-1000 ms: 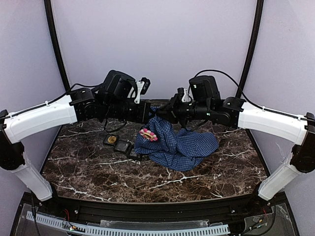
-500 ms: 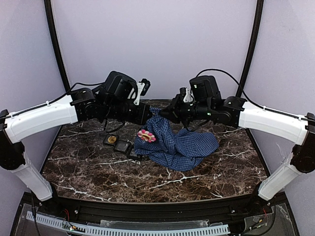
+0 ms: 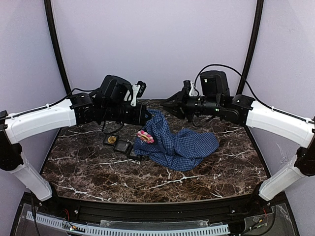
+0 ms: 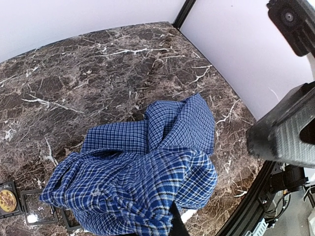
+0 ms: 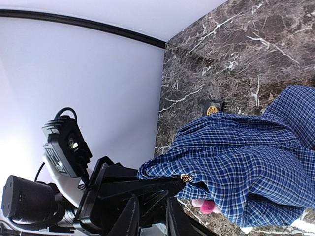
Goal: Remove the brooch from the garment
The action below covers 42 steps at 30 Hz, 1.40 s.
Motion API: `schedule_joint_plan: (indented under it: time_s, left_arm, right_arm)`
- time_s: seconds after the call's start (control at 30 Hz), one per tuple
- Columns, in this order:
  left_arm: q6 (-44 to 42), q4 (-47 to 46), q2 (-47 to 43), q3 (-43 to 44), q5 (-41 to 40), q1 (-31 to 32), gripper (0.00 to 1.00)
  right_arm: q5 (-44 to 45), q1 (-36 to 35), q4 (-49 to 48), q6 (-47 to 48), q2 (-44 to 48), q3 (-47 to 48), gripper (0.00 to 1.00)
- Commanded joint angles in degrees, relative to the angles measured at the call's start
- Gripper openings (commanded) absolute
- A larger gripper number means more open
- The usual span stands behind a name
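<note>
The garment is a blue checked shirt heaped on the marble table, its left fold lifted. My left gripper is shut on that fold; in the left wrist view only one dark finger shows under the cloth. The brooch, a pink and white flower, hangs on the lifted fold just below the left gripper. In the right wrist view the brooch peeks out under the cloth, and a small gold piece sits at the left gripper's tip. My right gripper hovers to the right of the fold, slightly open and holding nothing.
A black three-slot tray lies left of the shirt, with a round gold item in its far slot; both the tray and the gold item show at the left wrist view's bottom left. Black frame posts flank the table.
My right gripper has pulled back up and to the right, away from the lifted fold, and its jaws have parted. The left gripper still holds the fold and has shifted slightly left.
</note>
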<state>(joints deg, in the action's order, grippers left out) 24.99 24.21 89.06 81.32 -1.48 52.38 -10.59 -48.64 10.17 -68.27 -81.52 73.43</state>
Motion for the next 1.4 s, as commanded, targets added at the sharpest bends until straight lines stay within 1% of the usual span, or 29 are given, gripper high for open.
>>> schedule_joint_plan:
  time_s: [0.0, 0.17, 0.6, 0.67, 1.17, 1.37]
  left_arm:
    - [0.84, -7.25, -3.05, -1.60, 0.89, -0.31, 0.01]
    - [2.32, -10.26, -3.22, -2.28, 0.45, -0.18, 0.01]
    - [1.46, -10.05, -2.67, -1.89, 1.31, -0.17, 0.01]
    - [1.26, -10.01, -2.65, -1.87, 2.95, -0.18, 0.01]
    - [0.61, -10.05, -2.97, -1.95, 3.75, -0.09, 0.01]
    - [0.30, -10.14, -2.97, -1.91, 4.16, 0.01, 0.01]
  right_arm:
    - [-4.51, -0.35, -3.58, -3.02, -2.45, 1.26, 0.18]
    - [-3.70, -0.41, -0.56, -4.25, -3.80, 1.59, 0.15]
    - [-1.81, 0.05, 1.10, -3.20, -5.66, 4.38, 0.22]
    - [-1.85, 0.27, 0.92, -3.22, -5.87, 4.51, 0.22]
    - [-1.36, 1.11, 1.34, -2.83, -6.65, 5.17, 0.11]
    - [-1.42, 1.40, 1.21, -2.68, -6.62, 5.30, 0.09]
